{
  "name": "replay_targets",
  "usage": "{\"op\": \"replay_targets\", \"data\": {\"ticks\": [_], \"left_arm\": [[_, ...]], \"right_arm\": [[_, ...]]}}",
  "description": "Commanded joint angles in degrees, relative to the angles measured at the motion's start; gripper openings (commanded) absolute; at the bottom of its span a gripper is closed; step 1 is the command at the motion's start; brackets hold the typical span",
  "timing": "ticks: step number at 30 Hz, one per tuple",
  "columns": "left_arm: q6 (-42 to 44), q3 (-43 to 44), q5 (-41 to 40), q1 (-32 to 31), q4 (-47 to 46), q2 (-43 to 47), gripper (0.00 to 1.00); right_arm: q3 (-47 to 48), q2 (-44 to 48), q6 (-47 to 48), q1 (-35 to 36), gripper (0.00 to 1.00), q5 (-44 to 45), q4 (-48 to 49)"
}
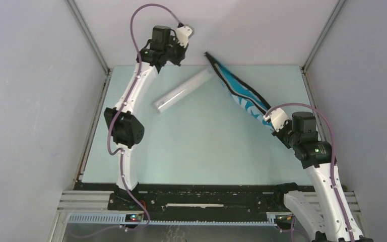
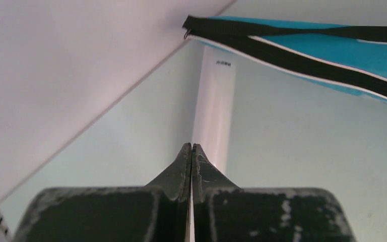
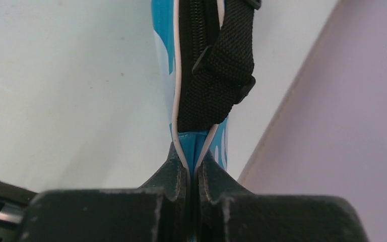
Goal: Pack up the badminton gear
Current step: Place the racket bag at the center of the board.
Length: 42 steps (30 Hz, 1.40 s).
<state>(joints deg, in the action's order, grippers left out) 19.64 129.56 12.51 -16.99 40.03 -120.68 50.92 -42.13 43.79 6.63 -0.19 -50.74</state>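
Note:
The blue racket bag (image 1: 242, 93) with its black strap (image 3: 216, 75) hangs tilted over the right half of the table, its far end near the back wall. My right gripper (image 1: 271, 121) is shut on the bag's near end; in the right wrist view the white-piped blue edge (image 3: 162, 30) is pinched between the tips (image 3: 191, 157). A long white tube (image 1: 184, 91) lies diagonally on the table at the back. My left gripper (image 1: 187, 34) hovers above the tube's far part, shut (image 2: 192, 147) with nothing in it. The tube (image 2: 214, 111) and bag (image 2: 332, 55) lie ahead of it.
The pale green table (image 1: 206, 146) is boxed in by grey walls at the back and both sides. The arm bases and a black rail (image 1: 196, 196) line the near edge. The right side wall (image 3: 342, 126) stands close beside the bag.

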Motion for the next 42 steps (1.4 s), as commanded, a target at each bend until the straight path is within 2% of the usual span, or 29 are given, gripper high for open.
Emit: {"op": "replay_targets", "data": {"ticks": [1,3,5,6,8,10,12,15,20,29,33,38,42], "left_arm": [[-4.9,10.9,1.2,-0.8,0.8,-6.6,0.0],[-5.0,8.8,0.4,-0.8,-1.2,-6.7,0.0],[-4.6,2.0,-0.6,-0.7,-5.4,-4.9,0.01],[-4.1,-1.0,-0.8,-0.7,-7.4,-4.2,0.05],[-2.7,-3.8,-0.5,-0.7,-9.1,-4.6,0.23],[-1.0,-2.5,-0.4,-0.7,-8.6,-7.2,0.52],[1.4,0.1,-0.8,-0.8,-8.0,-9.5,0.71],[4.7,2.6,-2.7,-0.9,-8.2,-12.0,0.84],[3.5,1.4,-3.6,-0.8,-9.6,-10.8,0.9],[-4.2,-7.5,-5.3,1.6,-10.6,3.5,0.93],[-4.5,-16.2,-3.6,3.3,-12.2,12.4,0.93],[-4.7,-25.1,-1.8,7.0,-10.5,24.4,0.94],[-3.1,-30.4,-5.2,8.6,-8.4,35.2,0.94]], "right_arm": [[0.2,-0.8,-5.8,-1.2,0.0,9.0,7.6],[-0.3,-0.9,-5.9,-1.2,0.0,6.9,7.4],[-1.1,-0.4,-5.3,-1.1,0.0,4.2,7.0],[-1.2,-0.3,-5.3,-1.1,0.0,2.6,6.4],[-1.3,-0.3,-5.7,-1.0,0.0,-2.1,5.4],[-1.0,-0.3,-6.8,-1.0,0.0,-5.5,5.3],[-0.4,-0.8,-8.6,-0.9,0.0,-7.7,5.5],[1.5,-1.1,-10.7,-0.8,0.0,-10.9,5.6],[6.4,-1.1,-13.0,-0.7,0.0,-13.4,7.4],[21.1,-5.5,-17.1,0.2,0.0,-12.9,14.2],[27.3,-7.4,-15.0,3.4,0.0,-13.3,12.9],[30.3,-9.9,-6.3,9.1,0.0,-23.0,4.8],[30.2,-12.4,-2.5,15.5,0.0,-25.6,2.1]]}}
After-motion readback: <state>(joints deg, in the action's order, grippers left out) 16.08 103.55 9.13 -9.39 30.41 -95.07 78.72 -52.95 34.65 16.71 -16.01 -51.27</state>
